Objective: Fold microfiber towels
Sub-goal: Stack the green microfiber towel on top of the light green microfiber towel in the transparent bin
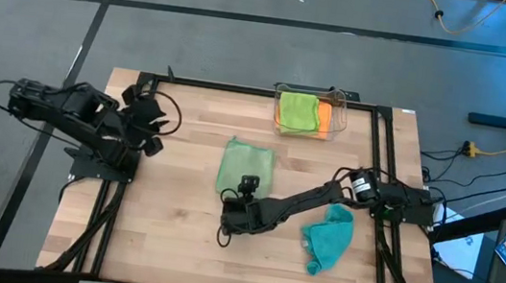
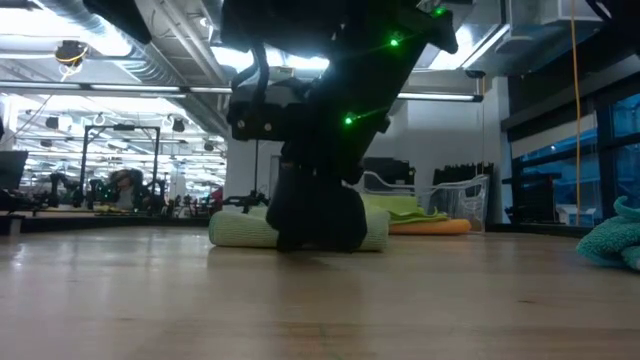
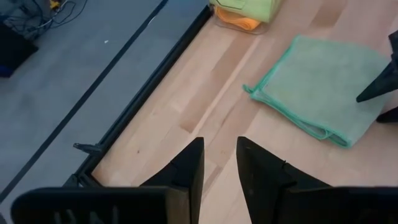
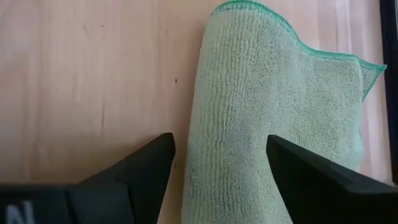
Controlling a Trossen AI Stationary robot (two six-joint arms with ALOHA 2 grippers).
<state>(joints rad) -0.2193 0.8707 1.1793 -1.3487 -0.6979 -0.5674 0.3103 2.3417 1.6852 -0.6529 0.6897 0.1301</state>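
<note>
High view: pale sage towel point(image 1: 247, 167) lying folded at mid-table, with the right gripper point(image 1: 227, 218) reaching in at its near edge. Teal towel point(image 1: 327, 236) crumpled to the right, near the right arm's base. Lime green towel point(image 1: 297, 110) stacked on the orange towel point(image 1: 324, 119) inside the clear bin point(image 1: 342, 102) at the far edge. Left gripper point(image 1: 151, 121) parked well off to the left, touching nothing.

Low view: right gripper point(image 2: 318, 215) down at table level, dark against the sage towel point(image 2: 237, 229); hard to tell here whether the fingertips actually press the cloth.

Left wrist view: left gripper point(image 3: 219, 163) with a narrow gap between its fingers, nothing between them, bare table point(image 3: 186, 112) beneath.

Right wrist view: right gripper point(image 4: 219, 163) spread wide, fingers straddling the near end of the sage towel point(image 4: 273, 106), not clenched on it, holding nothing.

Risk: closing from here could pinch only the top layer, so a lift would peel the fold open instead of carrying it over. Pressing too low could drag the whole cloth across the wood and skew its edges.
</note>
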